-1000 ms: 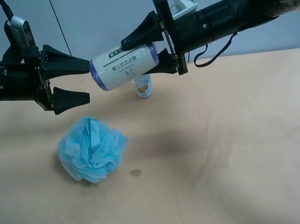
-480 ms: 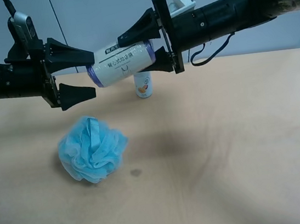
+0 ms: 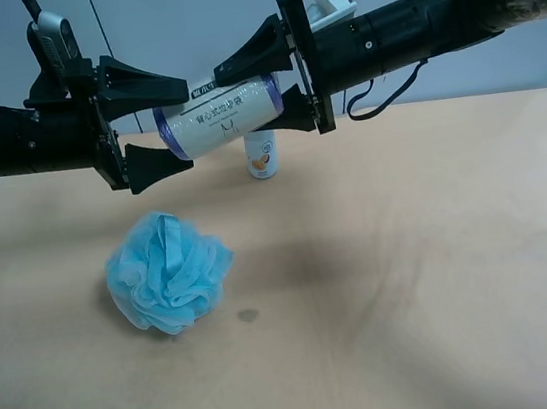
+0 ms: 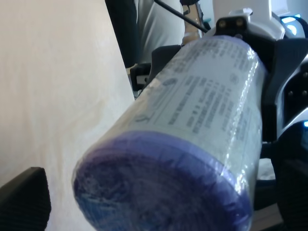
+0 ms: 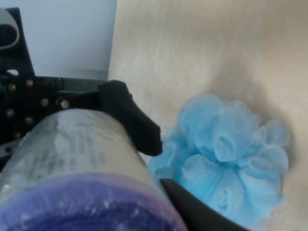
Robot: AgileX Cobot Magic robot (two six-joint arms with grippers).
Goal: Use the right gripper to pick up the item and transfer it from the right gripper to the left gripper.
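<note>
Dark writing on the roll's (image 3: 222, 118) cream label (image 4: 207, 96), too small to read. Pinched mid-air by right gripper (image 3: 252, 98); left gripper (image 3: 185, 125) spread wide around its end.

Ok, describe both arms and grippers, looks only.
Both are black tubes ending in two pointed black fingers. The left gripper carries a grey-silver camera module on top; the right gripper has a white block near its wrist. Thin black cables trail from each.
</note>
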